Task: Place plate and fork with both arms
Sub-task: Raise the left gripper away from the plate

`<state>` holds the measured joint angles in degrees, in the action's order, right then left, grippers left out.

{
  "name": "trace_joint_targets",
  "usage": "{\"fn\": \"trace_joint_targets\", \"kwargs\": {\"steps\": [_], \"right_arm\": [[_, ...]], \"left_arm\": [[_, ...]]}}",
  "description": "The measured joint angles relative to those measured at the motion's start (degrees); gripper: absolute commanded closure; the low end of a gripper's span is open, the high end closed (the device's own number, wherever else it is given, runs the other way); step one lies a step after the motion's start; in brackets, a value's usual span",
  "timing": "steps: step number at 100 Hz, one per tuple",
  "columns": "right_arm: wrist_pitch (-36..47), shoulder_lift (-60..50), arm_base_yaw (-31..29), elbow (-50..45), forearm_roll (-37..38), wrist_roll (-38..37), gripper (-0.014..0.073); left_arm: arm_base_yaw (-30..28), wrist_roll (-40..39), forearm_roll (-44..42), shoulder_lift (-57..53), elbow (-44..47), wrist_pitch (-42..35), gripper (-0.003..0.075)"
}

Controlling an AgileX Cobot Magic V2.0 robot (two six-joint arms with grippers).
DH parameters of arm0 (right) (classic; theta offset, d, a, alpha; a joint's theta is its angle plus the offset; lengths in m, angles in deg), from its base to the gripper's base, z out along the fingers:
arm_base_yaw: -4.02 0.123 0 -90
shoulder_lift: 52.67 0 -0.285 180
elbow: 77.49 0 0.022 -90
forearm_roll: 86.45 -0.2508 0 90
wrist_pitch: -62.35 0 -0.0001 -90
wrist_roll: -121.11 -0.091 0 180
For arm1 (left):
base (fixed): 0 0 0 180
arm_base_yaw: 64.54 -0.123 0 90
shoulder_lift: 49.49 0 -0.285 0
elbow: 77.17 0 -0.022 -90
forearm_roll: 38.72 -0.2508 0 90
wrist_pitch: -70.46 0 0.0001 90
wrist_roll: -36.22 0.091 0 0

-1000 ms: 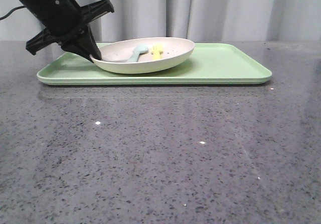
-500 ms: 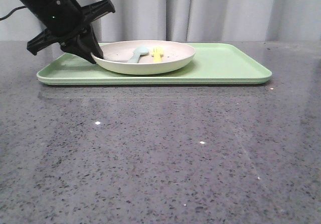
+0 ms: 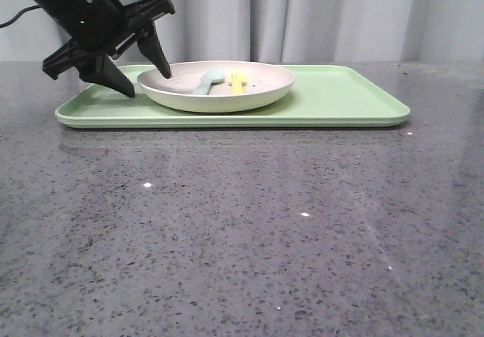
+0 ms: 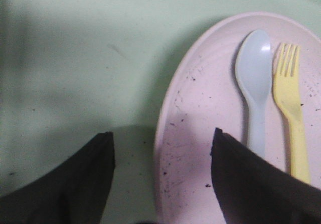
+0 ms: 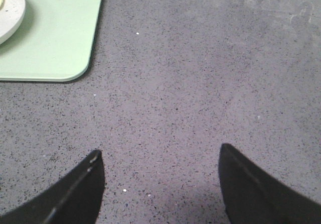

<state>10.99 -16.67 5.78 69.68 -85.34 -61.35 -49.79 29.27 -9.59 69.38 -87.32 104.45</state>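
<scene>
The cream speckled plate [image 3: 227,99] lies flat on the light-green tray [image 3: 340,95]. In it lie the yellow fork [image 3: 237,80] and a pale blue spoon [image 3: 208,81], side by side. My left gripper [image 3: 147,82] is open and straddles the plate's left rim, one finger over the tray and one over the plate. The left wrist view shows that rim of the plate [image 4: 200,108] between the spread fingers of the left gripper [image 4: 163,136], with the fork [image 4: 291,108] beyond. My right gripper [image 5: 160,156] hangs open over bare table and does not show in the front view.
The spoon [image 4: 255,78] lies right beside the fork on the plate. The tray's rounded corner [image 5: 55,38] and a bit of the plate's rim [image 5: 10,8] show in the right wrist view. Dark speckled tabletop [image 3: 242,224] stretches in front of the tray; a curtain hangs behind.
A second ago my left gripper held the plate's left rim low, with the plate's right side tilted up. The plate came down flat on the tray, and the gripper has now opened and let the rim go.
</scene>
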Motion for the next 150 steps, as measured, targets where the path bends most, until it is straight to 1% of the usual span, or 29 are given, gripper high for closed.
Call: {"fn": "trace_joint_targets", "kwargs": {"steps": [16,33,57,71,90,115,150], "right_arm": [[0.0,0.0,0.0,0.0,0.0,0.0,0.0103],[0.0,0.0,0.0,0.0,0.0,0.0,0.0103],[0.0,0.0,0.0,0.0,0.0,0.0,0.0103],[0.0,0.0,0.0,0.0,0.0,0.0,0.0103],[0.0,0.0,0.0,0.0,0.0,0.0,0.0103],[0.7,0.0,0.0,0.0,0.0,0.0,0.0103],[2.0,0.0,0.0,0.0,0.0,0.0,0.0103]], "left_arm": [[0.0,0.0,-1.1,-1.4,0.0,0.2,0.0267],[0.0,0.0,-4.2,-5.2,0.0,0.6,0.0269],[0.0,0.0,-14.3,-13.2,0.4,1.7,0.0269],[-1.3,0.0,-18.8,-19.0,2.9,2.2,0.0269],[-6.1,0.0,-22.2,-27.9,10.1,2.3,0.0269],[-11.3,0.0,-24.2,-41.4,23.2,1.6,0.0269],[-12.2,0.0,-26.0,-61.5,42.3,1.4,0.0269]]}}
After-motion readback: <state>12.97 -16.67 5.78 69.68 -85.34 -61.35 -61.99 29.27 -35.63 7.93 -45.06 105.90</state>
